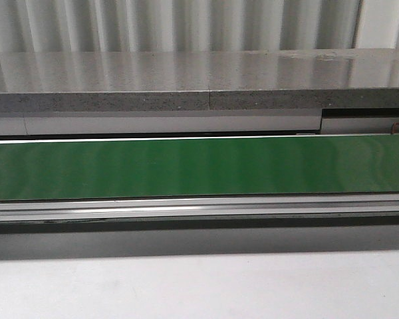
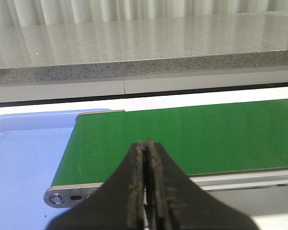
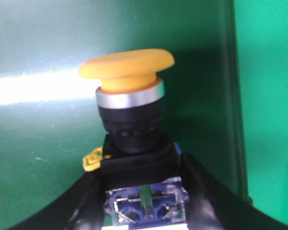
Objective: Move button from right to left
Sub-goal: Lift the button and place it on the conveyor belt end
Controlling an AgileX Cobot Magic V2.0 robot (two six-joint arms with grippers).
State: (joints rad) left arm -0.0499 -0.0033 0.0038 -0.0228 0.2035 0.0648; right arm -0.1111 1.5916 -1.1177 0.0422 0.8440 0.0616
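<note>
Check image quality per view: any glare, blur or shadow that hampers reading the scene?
Front view: sharp enough; window glare streaks the grey counter; the green belt is evenly lit. Left wrist view: the left pincer is a dark near-silhouette, shut; the counter shows reflections. Right wrist view: the button fills the frame, slightly soft; a bright glare patch lies on the green surface beside it.

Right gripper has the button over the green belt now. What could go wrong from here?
1. The right gripper holds the button only by its lower contact block; the heavy yellow cap end could tilt or slip.
2. The left gripper is shut, so it cannot receive the button yet.
</note>
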